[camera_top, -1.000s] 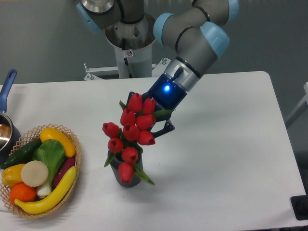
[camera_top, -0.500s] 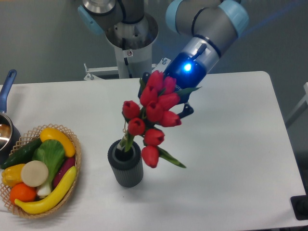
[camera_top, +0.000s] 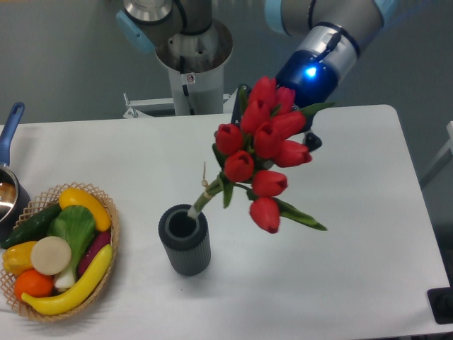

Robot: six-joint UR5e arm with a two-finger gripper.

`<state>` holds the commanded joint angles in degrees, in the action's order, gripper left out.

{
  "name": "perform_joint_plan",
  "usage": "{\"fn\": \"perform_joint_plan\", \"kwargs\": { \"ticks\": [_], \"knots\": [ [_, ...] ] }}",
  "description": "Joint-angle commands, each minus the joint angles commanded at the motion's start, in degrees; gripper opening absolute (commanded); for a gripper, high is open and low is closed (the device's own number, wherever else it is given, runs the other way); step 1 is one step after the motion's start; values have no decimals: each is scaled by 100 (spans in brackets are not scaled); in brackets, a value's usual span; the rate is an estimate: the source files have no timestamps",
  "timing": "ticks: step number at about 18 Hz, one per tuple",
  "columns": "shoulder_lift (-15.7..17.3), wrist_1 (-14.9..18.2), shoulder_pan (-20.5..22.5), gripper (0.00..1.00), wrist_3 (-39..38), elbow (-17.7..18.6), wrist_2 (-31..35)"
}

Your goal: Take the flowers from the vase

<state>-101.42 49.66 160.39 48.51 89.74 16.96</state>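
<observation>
The flowers (camera_top: 256, 164), a bunch of red tulip buds with green leaves and tied stems, hang tilted in the air above and to the right of the vase. The stem ends reach down to the vase's rim. The vase (camera_top: 185, 244) is small, dark grey and ribbed, and stands upright on the white table (camera_top: 340, 234). My gripper (camera_top: 279, 129) is behind the bunch and shut on it. The buds mostly hide its fingers; one dark fingertip (camera_top: 312, 141) shows at the right.
A woven basket (camera_top: 106, 212) with colourful vegetables sits at the front left. A metal pot with a blue handle (camera_top: 10, 124) is at the left edge. The robot base (camera_top: 191, 64) stands behind the table.
My gripper has risen up and to the right with the flowers in it. The bunch has been drawn out of the vase, so only the stem ends are still at its rim.
</observation>
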Motion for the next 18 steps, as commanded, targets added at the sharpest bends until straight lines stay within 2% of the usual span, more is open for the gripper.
{"fn": "perform_joint_plan", "kwargs": {
  "ticks": [7,18],
  "knots": [
    [-448,-9,466,39,412,-343,44],
    [-615,-35,695,39,862,-334,97]
  ]
}}
